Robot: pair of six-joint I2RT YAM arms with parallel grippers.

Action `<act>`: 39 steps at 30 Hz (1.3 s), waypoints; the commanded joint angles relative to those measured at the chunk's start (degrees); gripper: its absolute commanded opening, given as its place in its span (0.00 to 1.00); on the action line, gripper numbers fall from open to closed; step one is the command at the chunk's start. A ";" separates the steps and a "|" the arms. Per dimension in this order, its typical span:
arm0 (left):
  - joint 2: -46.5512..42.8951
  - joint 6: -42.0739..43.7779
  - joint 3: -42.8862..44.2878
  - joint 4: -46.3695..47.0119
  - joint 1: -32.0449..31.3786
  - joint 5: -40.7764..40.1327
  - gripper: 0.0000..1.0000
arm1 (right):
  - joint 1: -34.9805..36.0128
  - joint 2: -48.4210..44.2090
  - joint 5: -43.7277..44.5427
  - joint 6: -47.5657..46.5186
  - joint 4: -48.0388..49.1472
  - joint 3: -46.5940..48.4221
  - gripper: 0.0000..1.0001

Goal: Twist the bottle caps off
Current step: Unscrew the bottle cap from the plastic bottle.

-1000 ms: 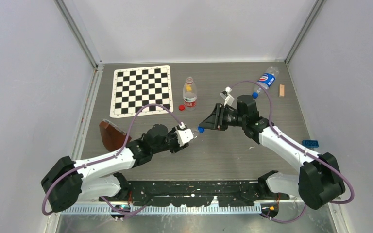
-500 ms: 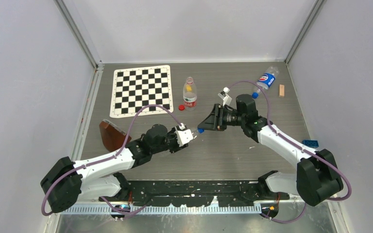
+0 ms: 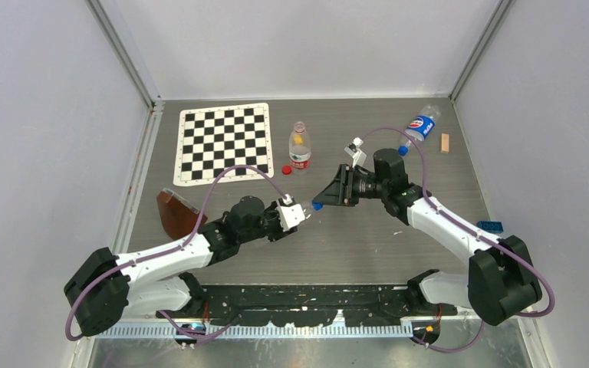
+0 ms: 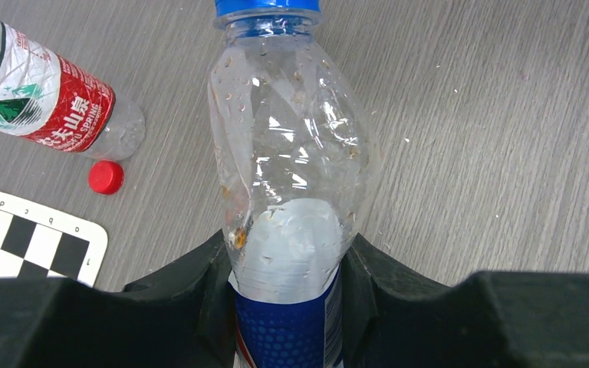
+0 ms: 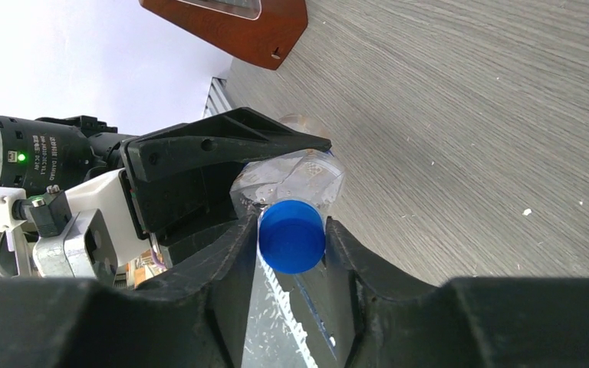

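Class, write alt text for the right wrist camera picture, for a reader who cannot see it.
The right tool has a blue cap between its two black fingers, the cap on a clear bottle that the left tool holds from the other side. Behind lies a grey table, with a brown wooden object at the top edge.

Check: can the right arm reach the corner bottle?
Probably not yet: the right gripper is open around the blue cap of the bottle the left gripper holds; the corner bottle lies unobstructed.

overhead view looking down, wrist views close — sharing one bottle (image 4: 291, 176)
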 commanded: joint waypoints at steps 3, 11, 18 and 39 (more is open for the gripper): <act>-0.52 0.49 0.05 3.08 -0.23 0.29 0.05 | 0.08 -1.94 -2.31 -1.55 1.87 0.33 0.49; -0.56 0.14 0.03 3.27 -0.24 0.65 0.05 | 0.08 -1.24 -2.36 -1.75 1.59 0.50 0.49; -0.44 -0.28 0.11 3.61 -0.22 0.92 0.05 | 0.08 -1.22 -3.41 -2.02 1.89 0.34 0.33; 0.65 -7.32 4.38 -0.10 3.43 24.35 0.05 | 8.75 -22.93 -1.03 -16.91 4.26 -10.55 0.01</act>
